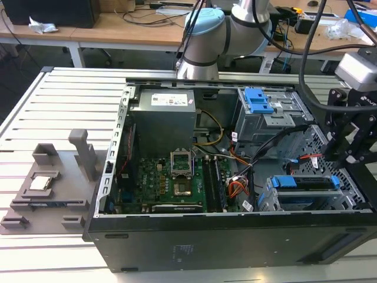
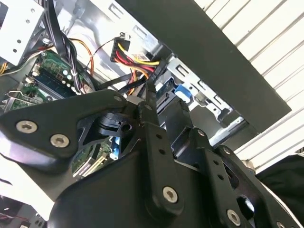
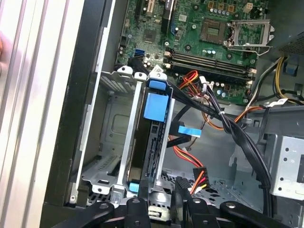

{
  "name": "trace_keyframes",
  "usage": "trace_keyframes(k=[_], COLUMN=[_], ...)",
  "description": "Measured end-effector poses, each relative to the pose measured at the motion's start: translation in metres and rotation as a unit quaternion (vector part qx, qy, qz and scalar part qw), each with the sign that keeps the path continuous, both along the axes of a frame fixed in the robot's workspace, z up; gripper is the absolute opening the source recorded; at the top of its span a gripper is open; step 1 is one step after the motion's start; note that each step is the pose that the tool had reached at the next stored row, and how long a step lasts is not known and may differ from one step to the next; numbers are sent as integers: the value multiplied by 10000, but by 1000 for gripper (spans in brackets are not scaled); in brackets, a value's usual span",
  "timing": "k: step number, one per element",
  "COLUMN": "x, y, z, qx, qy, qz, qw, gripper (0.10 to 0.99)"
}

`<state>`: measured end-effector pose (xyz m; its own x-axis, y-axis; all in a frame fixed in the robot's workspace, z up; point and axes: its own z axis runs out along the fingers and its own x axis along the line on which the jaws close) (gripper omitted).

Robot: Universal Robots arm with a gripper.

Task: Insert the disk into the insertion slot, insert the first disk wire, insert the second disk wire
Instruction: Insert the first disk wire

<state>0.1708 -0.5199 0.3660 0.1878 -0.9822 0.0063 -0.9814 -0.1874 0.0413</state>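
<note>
disk (image 3: 155,107) sits seated just beside the claw (image 3: 178,192).

motherboard (image 1: 171,180) — power supply (image 1: 162,121) — grey fixture (image 1: 65,203)

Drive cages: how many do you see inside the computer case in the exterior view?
2. A grey cage with a blue tab sits farther back; a silver cage, nearer the camera, holds the disk. Others may be hidden.

The grey-and-blue arm (image 1: 206,35) stands behind the computer case (image 1: 206,247). Its wrist (image 1: 359,71) is above the case's end at the exterior view's right, and the black claw (image 1: 344,154) points down into the case.
</note>
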Motion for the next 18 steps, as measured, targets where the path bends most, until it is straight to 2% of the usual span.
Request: trace_keyframes(k=[4,6,11,16,18], x=[18,33,66,82,90], y=[106,165,178,201,206], z=[-3,-16,-43,-104,-123], qx=[-11,-46,-71,-181,-205], qy=[0,1,2,0,-1], qz=[66,33,-140,-182,-182], qw=[10000,10000,9999,9997,9996], gripper=[361,361,361,361,361])
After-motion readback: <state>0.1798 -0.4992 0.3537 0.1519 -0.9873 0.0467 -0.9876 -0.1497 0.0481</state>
